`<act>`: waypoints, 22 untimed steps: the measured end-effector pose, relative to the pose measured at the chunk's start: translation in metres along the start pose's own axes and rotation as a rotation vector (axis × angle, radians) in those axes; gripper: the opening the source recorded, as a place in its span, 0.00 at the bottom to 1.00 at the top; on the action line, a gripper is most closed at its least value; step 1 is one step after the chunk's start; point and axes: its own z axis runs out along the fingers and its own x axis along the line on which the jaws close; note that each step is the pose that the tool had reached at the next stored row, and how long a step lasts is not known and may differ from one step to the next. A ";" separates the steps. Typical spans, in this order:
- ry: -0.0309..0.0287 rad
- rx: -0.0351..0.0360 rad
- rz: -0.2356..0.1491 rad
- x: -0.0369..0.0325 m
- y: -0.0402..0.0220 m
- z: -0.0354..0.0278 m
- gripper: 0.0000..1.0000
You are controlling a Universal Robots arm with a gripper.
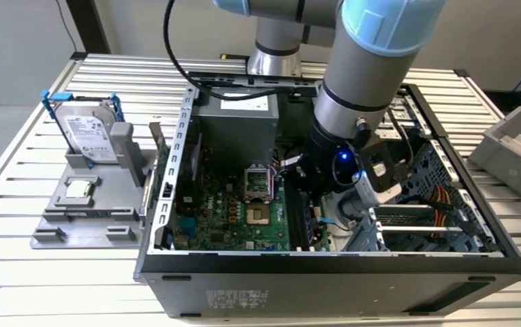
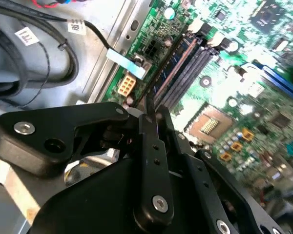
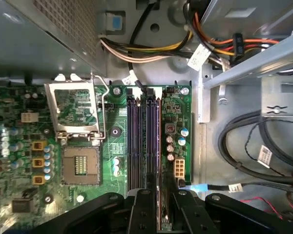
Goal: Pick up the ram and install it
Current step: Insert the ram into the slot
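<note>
The black gripper (image 3: 158, 214) fills the near edge of the first wrist view, with its fingers (image 2: 154, 146) open over the ram (image 2: 168, 68) — a thin blue stick seen edge-on. The ram stands over the long black memory slots (image 3: 139, 141) of the green motherboard (image 3: 117, 131), in line with them; whether it is fully seated cannot be told. In the exterior view the arm (image 1: 369, 75) reaches down into the open computer case (image 1: 333, 272) — on the exterior view's left, a hard drive (image 1: 88, 133) stands in a grey holder (image 1: 83, 211).
</note>
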 end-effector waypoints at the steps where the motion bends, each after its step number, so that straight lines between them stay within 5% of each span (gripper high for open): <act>1: 0.0004 0.0000 0.000 0.0000 0.0001 -0.0045 1.00; 5: 0.0005 0.0000 0.000 0.0000 -0.0003 -0.0058 1.00; 6: 0.0005 0.0001 0.000 0.0000 -0.0004 -0.0059 0.00; 22: 0.0006 0.0001 -0.002 0.0000 -0.0025 -0.0078 0.00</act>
